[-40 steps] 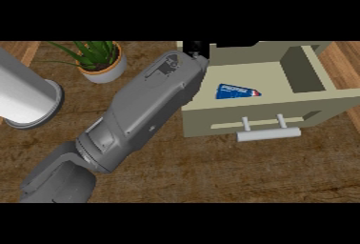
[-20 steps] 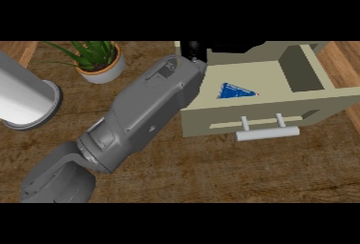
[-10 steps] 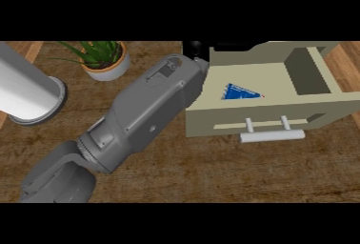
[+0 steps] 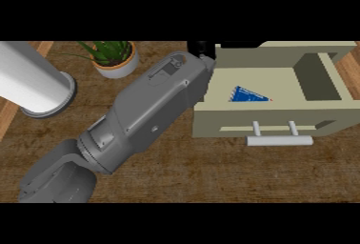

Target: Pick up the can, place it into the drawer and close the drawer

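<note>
The can (image 4: 249, 94) lies inside the open beige drawer (image 4: 267, 118). Only a blue and white patch of its label shows above the drawer's front wall. A white bar handle (image 4: 279, 139) sticks out from that front. My left forearm (image 4: 147, 109) runs from the lower left up to the drawer's far left corner. Just a small black part of my left hand (image 4: 202, 49) shows there, past the wrist, apart from the can's visible patch. My right hand is nowhere in the head view.
A tall white cylinder (image 4: 32, 81) stands at the left edge of the wooden counter (image 4: 211, 171). A potted green plant (image 4: 112, 59) sits behind it, close to my forearm. The drawer's right part has a deeper recess (image 4: 320, 76).
The can's visible patch has shrunk from a white, red and blue label to a blue triangle lower in the drawer. The forearm has hardly moved, and the view has shifted slightly.
</note>
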### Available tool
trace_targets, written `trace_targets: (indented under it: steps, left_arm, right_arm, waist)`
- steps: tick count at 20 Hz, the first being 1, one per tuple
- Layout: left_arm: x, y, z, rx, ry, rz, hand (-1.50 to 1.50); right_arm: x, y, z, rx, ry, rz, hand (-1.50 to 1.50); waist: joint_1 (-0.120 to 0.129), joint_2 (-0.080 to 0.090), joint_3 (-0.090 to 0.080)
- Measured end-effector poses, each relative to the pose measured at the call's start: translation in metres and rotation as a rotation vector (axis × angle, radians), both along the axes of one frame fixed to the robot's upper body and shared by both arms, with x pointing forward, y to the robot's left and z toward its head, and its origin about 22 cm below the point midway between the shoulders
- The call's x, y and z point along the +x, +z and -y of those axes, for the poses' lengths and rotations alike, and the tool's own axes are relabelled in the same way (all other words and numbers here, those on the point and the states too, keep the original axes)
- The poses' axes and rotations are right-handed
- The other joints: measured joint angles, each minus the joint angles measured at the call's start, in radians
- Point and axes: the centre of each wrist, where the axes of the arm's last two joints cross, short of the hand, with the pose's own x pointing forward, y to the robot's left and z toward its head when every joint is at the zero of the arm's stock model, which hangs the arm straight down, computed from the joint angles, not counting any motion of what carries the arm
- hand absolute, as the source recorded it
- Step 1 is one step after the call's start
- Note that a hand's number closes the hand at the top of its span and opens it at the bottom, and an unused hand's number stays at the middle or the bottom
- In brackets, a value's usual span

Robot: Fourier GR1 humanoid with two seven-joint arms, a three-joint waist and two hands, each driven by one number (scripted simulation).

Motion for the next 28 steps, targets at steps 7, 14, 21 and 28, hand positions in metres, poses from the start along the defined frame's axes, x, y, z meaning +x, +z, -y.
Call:
trace_targets:
  steps: [7,14,21,28]
  left_arm:
    - [0.001,0.003,-0.005,0.0,0.006,-0.026,-1.5]
    - [0.007,0.002,-0.025,0.011,0.025,-0.026,-1.5]
    - [0.012,0.01,-0.047,0.023,0.046,-0.025,-1.5]
    - [0.013,0.02,-0.076,0.024,0.071,-0.025,-1.5]
  right_arm:
    - [0.053,-0.015,-0.036,-0.135,-0.032,0.014,-1.5]
    - [0.115,-0.033,-0.069,-0.319,-0.03,0.005,-1.5]
    - [0.164,-0.057,-0.092,-0.528,-0.04,-0.021,-1.5]
    - [0.203,-0.093,-0.108,-0.608,-0.106,-0.053,-1.5]
  waist:
    - [0.027,-0.008,0.0]
    - [0.041,-0.009,-0.001]
    - [0.047,-0.011,-0.001]
    - [0.051,-0.012,0.0]
